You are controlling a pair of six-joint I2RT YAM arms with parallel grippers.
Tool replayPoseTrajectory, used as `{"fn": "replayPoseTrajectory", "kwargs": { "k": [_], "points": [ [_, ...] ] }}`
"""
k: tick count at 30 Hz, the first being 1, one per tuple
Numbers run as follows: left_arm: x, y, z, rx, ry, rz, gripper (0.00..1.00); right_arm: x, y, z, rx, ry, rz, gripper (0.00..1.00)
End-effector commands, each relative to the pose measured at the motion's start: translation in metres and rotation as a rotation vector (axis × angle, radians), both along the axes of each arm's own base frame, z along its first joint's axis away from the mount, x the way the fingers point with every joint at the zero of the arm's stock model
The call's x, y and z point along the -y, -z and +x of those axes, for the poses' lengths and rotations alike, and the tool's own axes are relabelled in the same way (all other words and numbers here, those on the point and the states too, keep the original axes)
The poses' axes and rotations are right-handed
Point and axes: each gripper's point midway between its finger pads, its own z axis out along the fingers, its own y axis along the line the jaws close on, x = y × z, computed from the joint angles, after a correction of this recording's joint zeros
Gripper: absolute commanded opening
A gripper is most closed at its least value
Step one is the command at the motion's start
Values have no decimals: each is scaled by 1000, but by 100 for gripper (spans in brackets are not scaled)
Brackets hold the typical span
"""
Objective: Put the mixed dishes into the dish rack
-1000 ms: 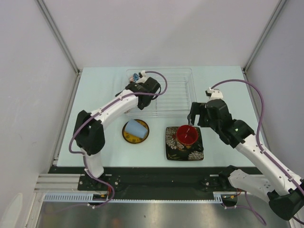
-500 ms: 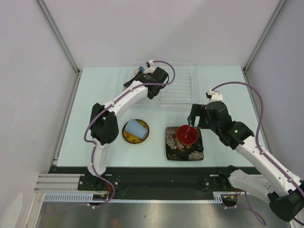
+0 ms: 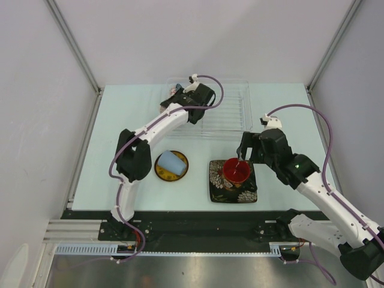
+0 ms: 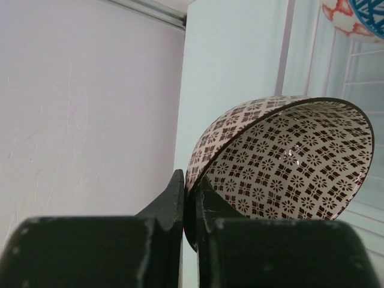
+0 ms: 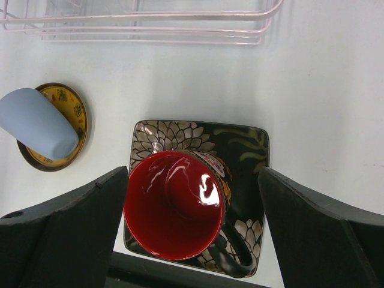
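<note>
- left wrist: the left claw is pinched narrow on the rim of the beige patterned bowl. the bowl is tipped on edge with brown flower tiles inside and out, and the dish rack lies beyond it.
- right wrist: the right claw gapes wide, with the red-inside dark mug between its fingers. the mug stands upright on the black floral square plate.
- the pale blue cup lies to that claw's left.
</note>
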Motion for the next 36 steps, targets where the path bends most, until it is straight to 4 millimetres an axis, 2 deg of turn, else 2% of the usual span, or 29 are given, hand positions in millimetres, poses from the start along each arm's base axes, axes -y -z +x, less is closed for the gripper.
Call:
{"fn": "replayPoseTrajectory", "kwargs": {
  "k": [1,8,13,20,25,31,36],
  "points": [
    [-9,-1,10,74,-59,42,0,-1,-12,2,37,18,46,95],
    [-9,29,16,73,-78,89,0,0,-14,1,41,18,52,95],
    [-12,52,14,48,-87,134,0,-1,-15,1,44,18,57,95],
    [-16,69,9,23,-92,155,0,0,-15,0,43,21,58,95],
    [-23,81,-4,-9,-96,148,0,1,-16,0,44,25,56,95],
    [-38,100,-37,-95,-99,143,0,1,-13,-1,32,27,55,95],
    [-42,105,-55,-187,-81,93,0,0,-11,0,28,30,54,95]
  ]
}}
